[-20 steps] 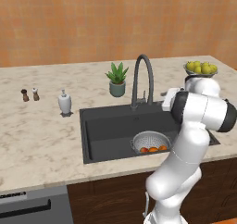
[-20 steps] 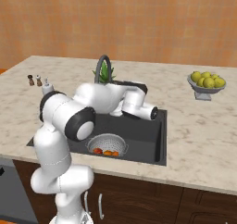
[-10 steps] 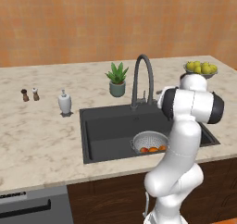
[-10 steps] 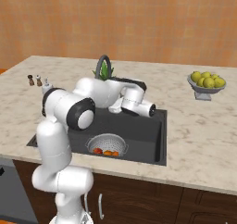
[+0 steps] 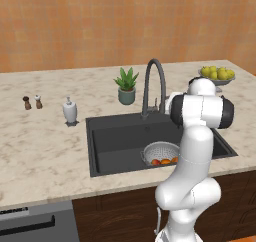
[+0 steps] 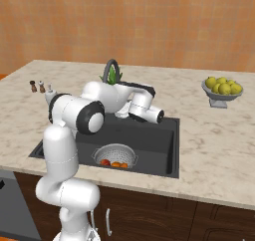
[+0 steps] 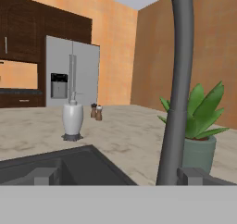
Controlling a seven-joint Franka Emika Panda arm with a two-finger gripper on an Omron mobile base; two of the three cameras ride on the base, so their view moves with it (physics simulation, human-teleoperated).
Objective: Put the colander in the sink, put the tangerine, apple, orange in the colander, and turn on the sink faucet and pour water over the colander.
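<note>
Since a second ago my arm has swung its upper link more upright and drawn the hand in closer to the tap, while the colander and fruit below have stayed put. Working from biggest to smallest: the marble bench [image 5: 45, 151] runs across both base views, with the dark sink [image 5: 120, 136] cut into it. From the back rim of the basin rises the sink faucet [image 5: 154, 83], its arched spout over the sink; in the hand view its grey stem [image 7: 178, 93] stands very close in front of the camera, so I judge the hand sits just beside the base of the tap. The gripper [image 6: 158, 116] is hard to make out in the base views, but I take its jaws to be spread wide with nothing between them. The colander [image 6: 115, 155] already sits in the sink, near the front wall, and holds the red apple [image 6: 105, 162] with two orange fruits [image 6: 119, 165] beside it, which I take for the tangerine and orange. So the first two parts look done; what is left is pushing the lever and getting water running over the colander. I see no water yet. A potted plant [image 5: 126, 86], a soap dispenser [image 5: 70, 111] and a bowl of lemons [image 5: 217, 75] stand on the bench, well apart from the job.
</note>
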